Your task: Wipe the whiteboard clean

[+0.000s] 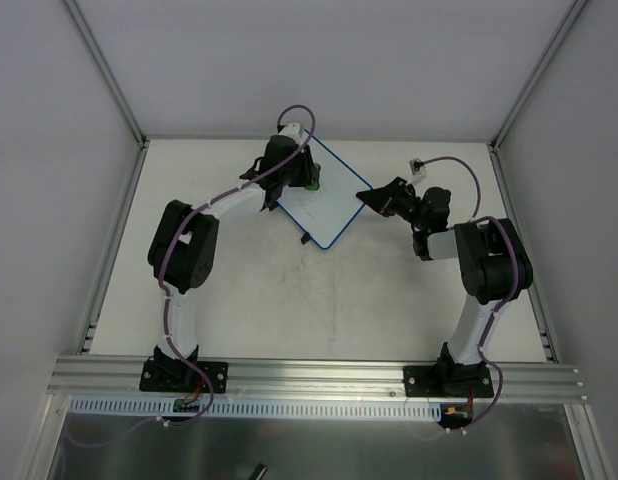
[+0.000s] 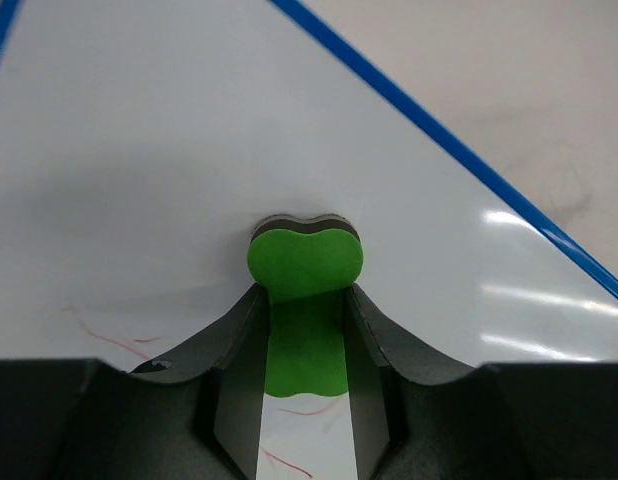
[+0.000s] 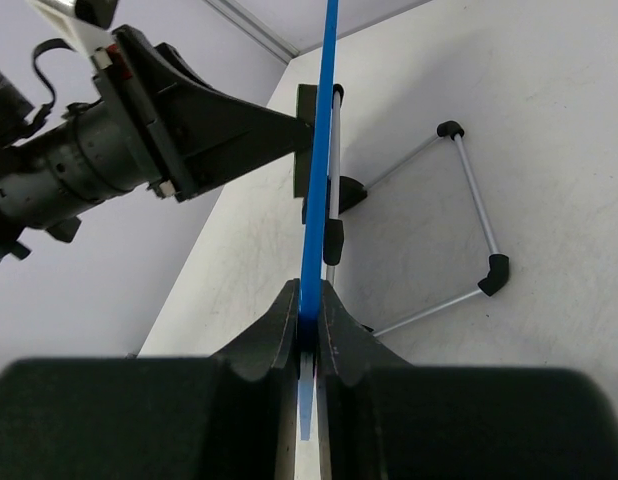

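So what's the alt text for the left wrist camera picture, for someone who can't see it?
A green peanut-shaped eraser, gripped between the dark fingers of the left gripper, meets a whiteboard that fills most of the view. Faint red scribbles show near the fingers, and the board's blue rim crosses the upper right.

Even, diffuse light is falling from above, keeping the pale bench (image 1: 339, 300) bright and the shadows on it faint and soft-edged. In the left wrist view 3 streaks of glare are shining on the whiteboard (image 2: 189, 150) at right, and a grey shadow is spreading around the eraser (image 2: 305, 262). The left hand (image 2: 305, 295) is showing dark and blurred at the lower edges.
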